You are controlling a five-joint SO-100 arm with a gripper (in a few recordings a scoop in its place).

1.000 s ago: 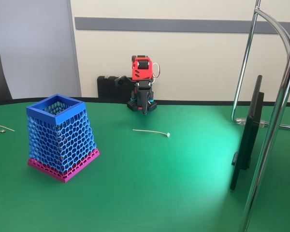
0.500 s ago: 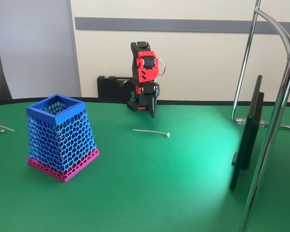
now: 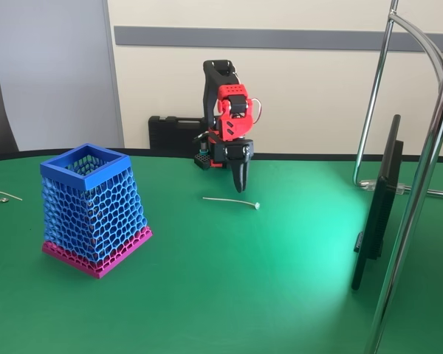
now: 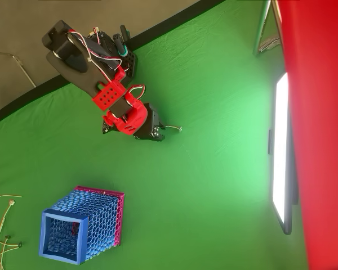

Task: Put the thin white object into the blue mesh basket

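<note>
The thin white object (image 3: 231,200) lies flat on the green table, its tiny knob at the right end in the fixed view. My red and black gripper (image 3: 240,186) points straight down just behind it, a little above the table, fingers partly open and holding nothing. In the wrist view the gripper (image 4: 153,132) covers most of the stick, and only a short end (image 4: 173,128) pokes out to its right. The blue mesh basket (image 3: 94,206) stands upright at the left on its pink base, well apart from the stick; its open square rim (image 4: 45,236) shows in the overhead view.
Whitish looped wires (image 3: 0,196) (image 4: 1,225) lie at the table's left edge, beyond the basket. A dark monitor (image 3: 378,206) and chrome stand poles (image 3: 421,184) occupy the right side. A black case (image 3: 166,133) sits behind the arm's base.
The arm has unfolded from its base and reached forward; the gripper has swung right and down toward the white stick. The stick and basket have not moved.
</note>
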